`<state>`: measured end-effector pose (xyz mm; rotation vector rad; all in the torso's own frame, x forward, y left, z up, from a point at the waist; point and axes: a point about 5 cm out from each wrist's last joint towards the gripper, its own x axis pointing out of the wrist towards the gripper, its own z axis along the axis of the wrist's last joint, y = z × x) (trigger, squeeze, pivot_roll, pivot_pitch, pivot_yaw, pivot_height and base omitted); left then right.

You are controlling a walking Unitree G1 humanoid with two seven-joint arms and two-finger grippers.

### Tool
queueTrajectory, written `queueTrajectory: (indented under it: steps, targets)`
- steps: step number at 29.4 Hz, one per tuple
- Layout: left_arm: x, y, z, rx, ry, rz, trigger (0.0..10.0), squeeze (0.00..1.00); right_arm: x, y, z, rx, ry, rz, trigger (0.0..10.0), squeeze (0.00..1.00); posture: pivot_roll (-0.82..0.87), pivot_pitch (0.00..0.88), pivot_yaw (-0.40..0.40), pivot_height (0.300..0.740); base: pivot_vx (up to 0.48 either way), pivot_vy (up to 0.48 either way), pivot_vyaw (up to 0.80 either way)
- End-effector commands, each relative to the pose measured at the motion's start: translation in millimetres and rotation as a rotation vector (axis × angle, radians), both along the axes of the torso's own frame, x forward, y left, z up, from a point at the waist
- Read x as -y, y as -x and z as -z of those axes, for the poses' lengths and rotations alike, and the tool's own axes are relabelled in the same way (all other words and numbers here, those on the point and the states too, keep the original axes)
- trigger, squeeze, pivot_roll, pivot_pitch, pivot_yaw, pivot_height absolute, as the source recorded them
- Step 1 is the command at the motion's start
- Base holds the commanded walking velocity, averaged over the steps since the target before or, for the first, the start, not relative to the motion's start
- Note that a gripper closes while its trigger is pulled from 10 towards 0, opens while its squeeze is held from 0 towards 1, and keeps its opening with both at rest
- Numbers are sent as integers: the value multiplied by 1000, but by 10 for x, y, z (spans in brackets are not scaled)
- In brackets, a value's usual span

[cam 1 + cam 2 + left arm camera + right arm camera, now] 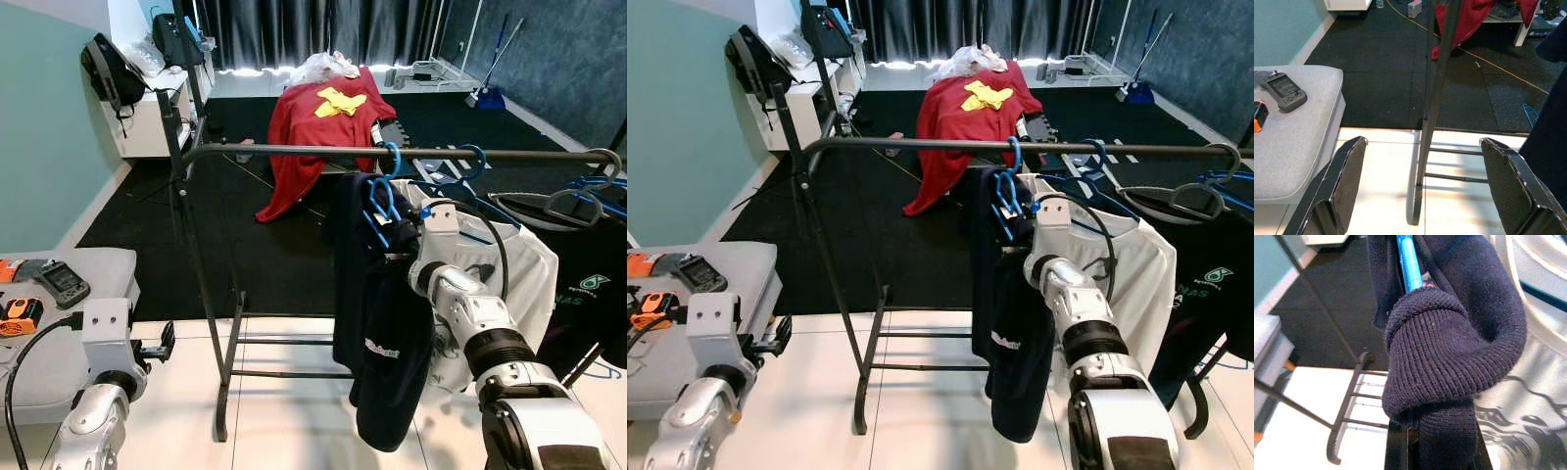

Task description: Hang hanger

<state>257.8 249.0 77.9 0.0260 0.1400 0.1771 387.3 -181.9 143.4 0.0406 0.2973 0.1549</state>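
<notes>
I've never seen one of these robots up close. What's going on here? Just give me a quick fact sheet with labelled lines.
Rail: black clothes rack rail across the room
Hanger: blue hanger, hook over the rail
Garment: navy sweater draped on that hanger
Right tool: right tool at the sweater, its fingers wrapped in navy knit
Left tool: left tool open, low, holding nothing
Neighbours: white shirt and more hangers further along
Behind: red cloth over furniture

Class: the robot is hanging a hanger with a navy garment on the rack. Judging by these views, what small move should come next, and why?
Probably open the right gripper and ease it back. The blue hanger already hooks over the rail and the navy garment hangs below it, while the fingers look closed on the knit collar. The left gripper hangs open, idle.
</notes>
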Motion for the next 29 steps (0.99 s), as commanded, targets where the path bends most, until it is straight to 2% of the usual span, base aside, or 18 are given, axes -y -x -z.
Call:
queueTrajectory:
  steps: [1, 4, 6, 11, 12, 15, 16, 20, 21, 24, 25, 27, 28, 29]
  targets:
    - [-46, 38, 6, -18, -31, -8, 10000, 0, -167, -62, -112, 49, 8, -96, 10000, 0, -67, 10, 7, 740, 0, 0, 0]
    - [-49, 41, 4, -17, -34, -10, 10000, 0, -201, -65, -105, 45, 4, -120, 10000, 0, -67, 10, 7, 740, 0, 0, 0]
    - [-54, 48, -1, -18, -43, -15, 10000, 0, -311, -54, -75, 36, 11, -189, 10000, 0, -60, 16, 10, 740, 0, 0, 0]
    - [-59, 54, -10, -16, -53, -18, 10000, 0, -371, -40, -44, 28, 0, -221, 10000, 0, -58, 20, 13, 740, 0, 0, 0]
    - [-60, 54, -13, -15, -54, -19, 10000, 0, -387, -32, -42, 29, -13, -243, 10000, 278, -59, 21, 14, 740, 0, 0, 0]
    - [-60, 54, -13, -15, -54, -19, 10000, 0, -387, -32, -42, 29, -13, -243, 10000, 278, -59, 21, 14, 740, 0, 0, 0]
    - [-62, 52, -18, -12, -57, -22, 10000, 0, -390, -21, -40, 30, -28, -265, 10000, 1000, -63, 20, 13, 740, 0, 0, 0]
    - [-61, 49, -26, -7, -60, -24, 10000, 0, -342, -13, -30, 33, -29, -259, 10000, 1000, -66, 20, 11, 740, 0, 0, 0]
    - [-52, 57, -44, 9, -33, -18, 10000, 0, -188, 10, -20, 48, -37, -215, 10000, 1000, -73, 24, 6, 740, 0, 0, 0]
    - [-52, 57, -44, 9, -33, -18, 10000, 0, -188, 10, -20, 48, -37, -215, 10000, 1000, -73, 24, 6, 740, 0, 0, 0]
    - [-42, 66, -57, 25, -7, -12, 10000, 0, -48, 42, -36, 81, -55, -186, 10000, 1000, -84, 22, 10, 740, 0, 0, 0]
    - [-42, 66, -57, 25, -7, -12, 10000, 0, -48, 42, -36, 81, -55, -186, 10000, 1000, -84, 22, 10, 740, 0, 0, 0]
    - [-23, 72, -74, 44, 15, 1, 10000, 0, 53, 110, -96, 153, -101, -201, 10000, 1000, -97, 16, 3, 740, 0, 0, 0]
    - [-23, 72, -74, 44, 15, 1, 10000, 0, 53, 110, -96, 153, -101, -201, 10000, 1000, -97, 16, 3, 740, 0, 0, 0]
